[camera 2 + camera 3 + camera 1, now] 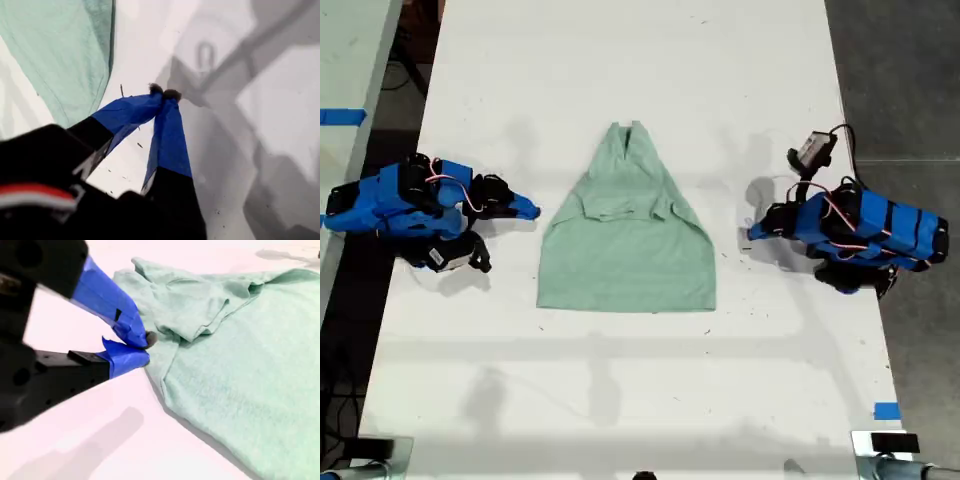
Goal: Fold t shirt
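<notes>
Mint-green cloth, the t shirt [626, 245], lies flat on the white table [620, 400] between my 2 arms, both sleeves folded in over its body so its top narrows toward the collar. My first gripper [164, 93] has its blue jaws pressed together at the tips with nothing between them; the shirt's edge [65, 55] sits just beside it, apart from the jaws. My second gripper [145, 347] rests right at the shirt's side edge [225, 350], near a folded sleeve, its jaws nearly together; it seems to hold no cloth, though the tips hide the contact.
</notes>
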